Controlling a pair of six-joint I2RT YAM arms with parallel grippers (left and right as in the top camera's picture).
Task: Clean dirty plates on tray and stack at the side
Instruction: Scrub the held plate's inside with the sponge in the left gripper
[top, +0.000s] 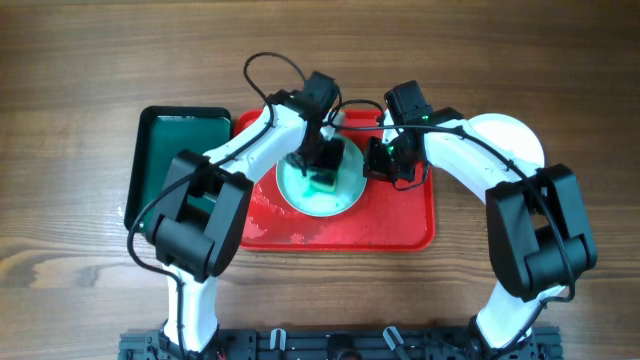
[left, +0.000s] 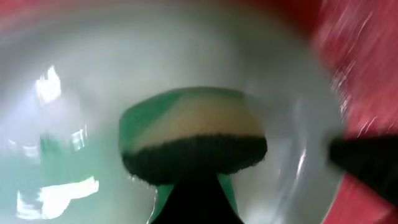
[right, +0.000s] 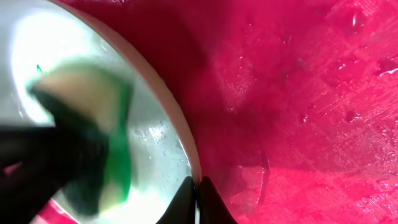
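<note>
A pale plate (top: 320, 190) with a teal-green smear lies on the red tray (top: 400, 225). My left gripper (top: 322, 168) is shut on a green and tan sponge (left: 193, 134) and presses it on the plate (left: 74, 112). My right gripper (right: 199, 190) is shut on the plate's right rim (right: 180, 130) and holds it on the tray (right: 298, 93); it sits at the plate's right edge in the overhead view (top: 385, 160). Another white plate (top: 505, 135) lies on the table to the right of the tray, partly under my right arm.
A dark green tray (top: 180, 135) lies left of the red tray, partly under my left arm. Water drops and streaks wet the red tray's front left (top: 270, 225). Bare wooden table surrounds the trays.
</note>
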